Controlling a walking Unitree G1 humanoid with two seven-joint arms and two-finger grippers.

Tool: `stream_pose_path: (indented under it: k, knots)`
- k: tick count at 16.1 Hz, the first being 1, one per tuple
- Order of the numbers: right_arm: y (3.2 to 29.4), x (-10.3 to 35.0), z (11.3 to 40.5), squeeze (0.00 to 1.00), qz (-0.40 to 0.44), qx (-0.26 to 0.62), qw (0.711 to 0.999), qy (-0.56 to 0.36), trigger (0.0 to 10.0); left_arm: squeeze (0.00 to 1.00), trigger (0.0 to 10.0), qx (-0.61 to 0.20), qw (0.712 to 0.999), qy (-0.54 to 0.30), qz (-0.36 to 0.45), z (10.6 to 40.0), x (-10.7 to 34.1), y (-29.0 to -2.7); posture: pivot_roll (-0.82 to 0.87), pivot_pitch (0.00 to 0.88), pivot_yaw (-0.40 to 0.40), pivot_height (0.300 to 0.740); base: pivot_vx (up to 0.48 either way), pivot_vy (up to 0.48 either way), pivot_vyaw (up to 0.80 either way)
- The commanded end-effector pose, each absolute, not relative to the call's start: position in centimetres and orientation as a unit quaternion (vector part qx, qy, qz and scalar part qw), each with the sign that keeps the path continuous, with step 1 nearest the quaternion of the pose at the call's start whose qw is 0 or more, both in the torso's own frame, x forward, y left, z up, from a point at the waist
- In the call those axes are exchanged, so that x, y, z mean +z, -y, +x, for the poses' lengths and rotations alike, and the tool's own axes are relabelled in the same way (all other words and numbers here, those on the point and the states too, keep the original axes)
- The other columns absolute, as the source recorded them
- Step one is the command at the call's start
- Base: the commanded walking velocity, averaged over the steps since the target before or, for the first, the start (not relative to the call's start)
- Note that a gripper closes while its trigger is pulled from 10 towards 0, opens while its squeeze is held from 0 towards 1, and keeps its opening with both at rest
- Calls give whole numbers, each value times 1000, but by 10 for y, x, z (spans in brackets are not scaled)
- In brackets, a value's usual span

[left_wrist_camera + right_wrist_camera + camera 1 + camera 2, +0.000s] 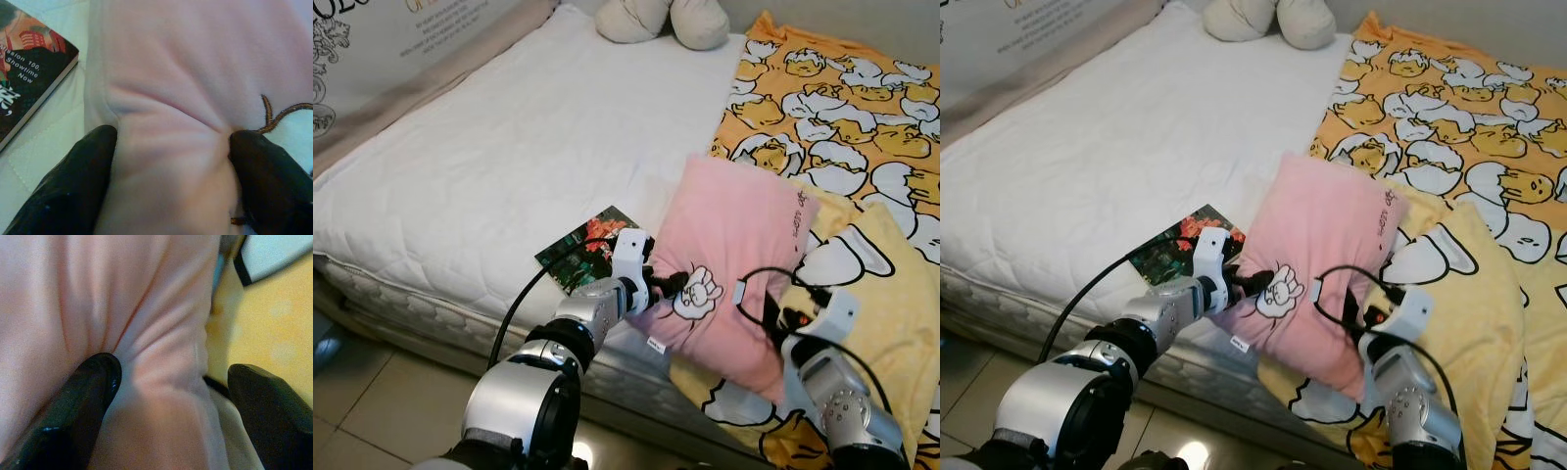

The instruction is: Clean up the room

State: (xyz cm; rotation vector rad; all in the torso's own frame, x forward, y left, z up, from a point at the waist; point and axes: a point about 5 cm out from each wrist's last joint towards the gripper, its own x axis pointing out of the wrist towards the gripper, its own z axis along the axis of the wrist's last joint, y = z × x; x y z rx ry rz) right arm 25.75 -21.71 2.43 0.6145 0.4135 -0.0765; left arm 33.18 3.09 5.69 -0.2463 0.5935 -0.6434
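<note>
Your left gripper was pinching the pink pillow on its left edge, your right gripper bunching the right edge. The pillow stood between them at the bed's foot, long axis running away from you.

Before me stands a bed under a white quilted mattress cover, its near edge running across my view. A beige headboard panel lines the bed's left edge, with a pale printed wall behind it. Beige floor tiles show below the near edge, glossy under soft light.
</note>
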Motion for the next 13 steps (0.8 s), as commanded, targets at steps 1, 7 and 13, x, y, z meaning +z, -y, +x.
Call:
stream_pose_path:
  k: [1,7,13]
  knots:
    - [208,15,254,0,317,-25,921,-226,0,0,0,-326,887,-307,-115,320,47,-19,-110,54,5,740,0,0,0]
    - [205,8,254,0,305,-23,922,-236,0,0,0,-312,902,-279,-108,329,52,-33,-96,62,1,740,0,0,0]
    - [190,-4,253,0,331,-23,908,-255,0,0,0,-314,916,-233,-95,337,67,-26,-87,34,-5,740,0,0,0]
